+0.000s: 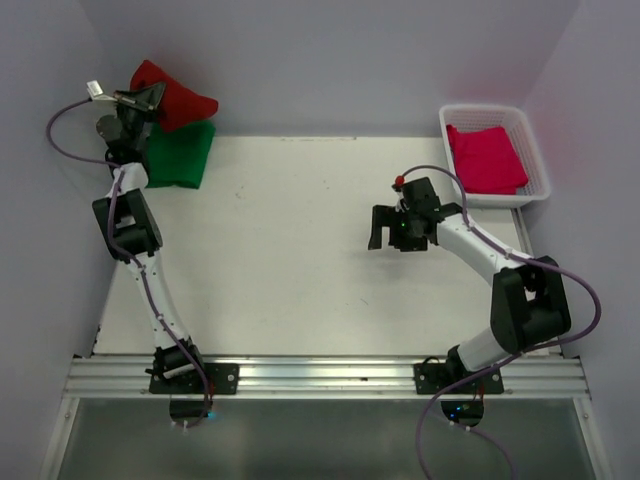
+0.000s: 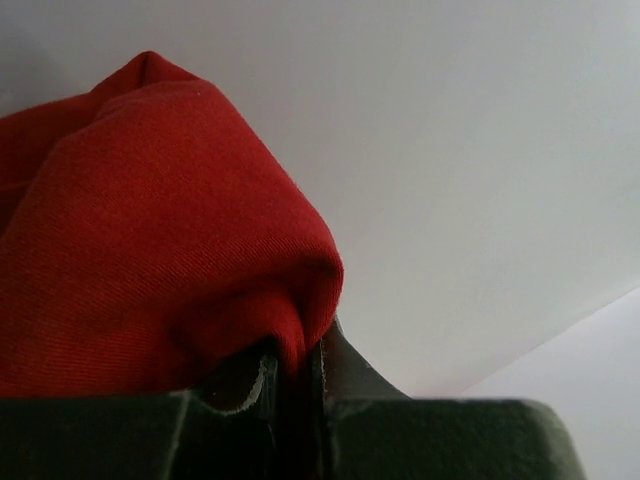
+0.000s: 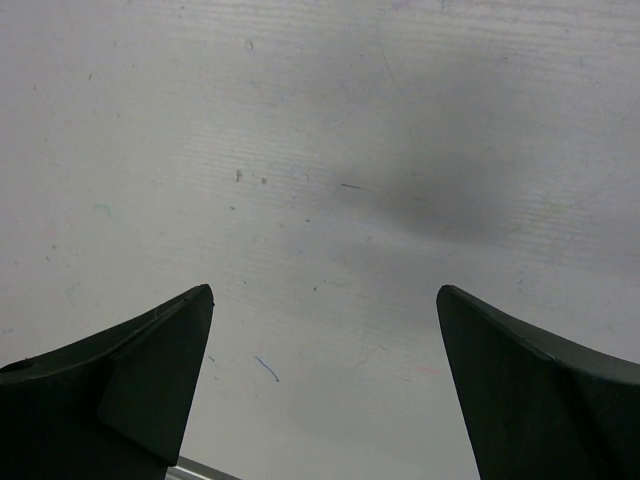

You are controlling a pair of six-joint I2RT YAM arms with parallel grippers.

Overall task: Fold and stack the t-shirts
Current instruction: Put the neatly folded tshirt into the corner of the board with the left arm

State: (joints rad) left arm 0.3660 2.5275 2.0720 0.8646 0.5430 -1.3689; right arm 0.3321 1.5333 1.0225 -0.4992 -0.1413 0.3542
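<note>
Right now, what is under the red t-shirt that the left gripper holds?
The folded green t-shirt lies on the table below the red t-shirt. The left arm covers its left edge; whether the shirts touch cannot be told.

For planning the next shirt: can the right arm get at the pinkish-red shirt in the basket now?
Probably yes: the right gripper is open and empty, and the pinkish-red shirt lies uncovered in the basket beside that arm.

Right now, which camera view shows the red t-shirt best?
The top external view: the bunched red t-shirt shows almost whole, held by the left end effector. The left wrist view shows only one pinched fold. The right wrist view shows none.
</note>
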